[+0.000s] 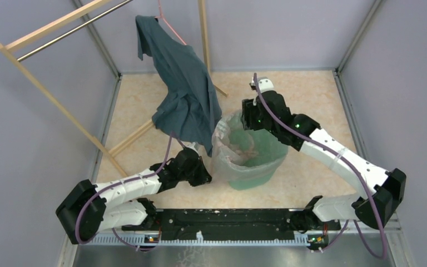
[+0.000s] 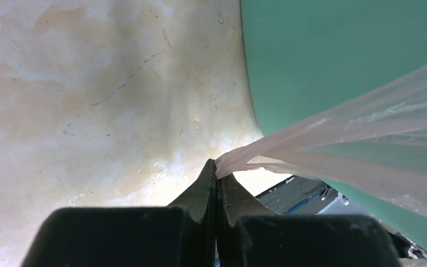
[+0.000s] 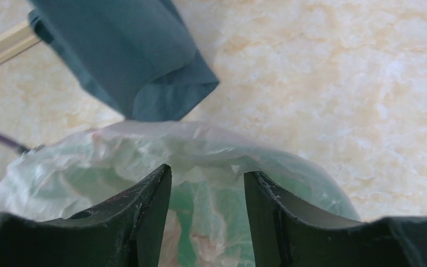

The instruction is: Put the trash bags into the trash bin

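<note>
The teal-green trash bin [image 1: 256,173] stands on the floor between my arms, and the pale pink trash bag [image 1: 234,151] lies inside it and over its rim. My left gripper [image 1: 204,174] is low beside the bin's left wall. It [image 2: 217,166] is shut on a bunched corner of the bag [image 2: 361,139], which stretches taut across the bin's side [image 2: 339,55]. My right gripper [image 1: 248,120] hangs over the bin's far rim. Its jaws [image 3: 207,175] stand partly apart above the wrinkled film [image 3: 200,142], with green bin wall [image 3: 199,206] showing through between them.
A dark blue-grey shirt [image 1: 186,94] hangs from a wooden rack [image 1: 55,33] just left of the bin, its hem [image 3: 122,55] close to the rim. A wooden rail [image 3: 0,47] lies on the marbled floor [image 1: 311,94]. Grey walls enclose the area.
</note>
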Motion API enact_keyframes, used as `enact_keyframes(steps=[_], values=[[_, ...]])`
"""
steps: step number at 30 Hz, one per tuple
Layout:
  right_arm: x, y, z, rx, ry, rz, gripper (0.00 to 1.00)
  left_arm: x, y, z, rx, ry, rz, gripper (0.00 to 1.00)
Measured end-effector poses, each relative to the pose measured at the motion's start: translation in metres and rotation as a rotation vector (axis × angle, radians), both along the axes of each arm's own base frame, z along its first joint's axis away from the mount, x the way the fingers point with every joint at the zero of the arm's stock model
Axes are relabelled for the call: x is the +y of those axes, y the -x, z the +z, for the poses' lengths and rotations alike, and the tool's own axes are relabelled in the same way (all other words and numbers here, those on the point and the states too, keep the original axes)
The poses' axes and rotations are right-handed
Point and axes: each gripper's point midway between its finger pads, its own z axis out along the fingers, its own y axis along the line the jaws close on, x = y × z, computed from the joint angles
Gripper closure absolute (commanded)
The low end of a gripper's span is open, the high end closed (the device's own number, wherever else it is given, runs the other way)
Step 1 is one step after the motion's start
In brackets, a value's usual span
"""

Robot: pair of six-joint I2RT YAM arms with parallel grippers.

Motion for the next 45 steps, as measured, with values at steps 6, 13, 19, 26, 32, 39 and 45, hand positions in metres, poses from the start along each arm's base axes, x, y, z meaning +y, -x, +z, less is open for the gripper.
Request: enact_keyframes(steps=[6,13,19,26,32,39,45], values=[[0.007,0.038,-0.008,0.073,-0.052,0.141,0.45,0.000,0.000,0.002,-0.005,0.003,0.002,0.99],[0.021,0.062,-0.048,0.202,-0.078,0.213,0.43,0.000,-0.001,0.001,-0.002,-0.002,0.000,1.00],[0.069,0.075,-0.042,0.215,-0.155,0.330,0.44,-0.001,0.000,0.000,-0.001,-0.002,-0.002,1.00],[0.051,0.070,-0.036,0.182,-0.093,0.269,0.44,-0.001,0.000,0.001,-0.002,0.000,-0.002,1.00],[0.031,0.085,-0.037,0.176,-0.047,0.238,0.44,-0.002,0.000,0.001,-0.003,0.003,-0.004,1.00],[0.066,0.130,-0.060,0.237,0.025,0.375,0.44,-0.004,-0.002,0.001,0.001,-0.002,-0.005,1.00],[0.042,0.109,-0.049,0.188,0.072,0.290,0.42,-0.004,-0.002,0.001,0.000,-0.001,-0.005,1.00]])
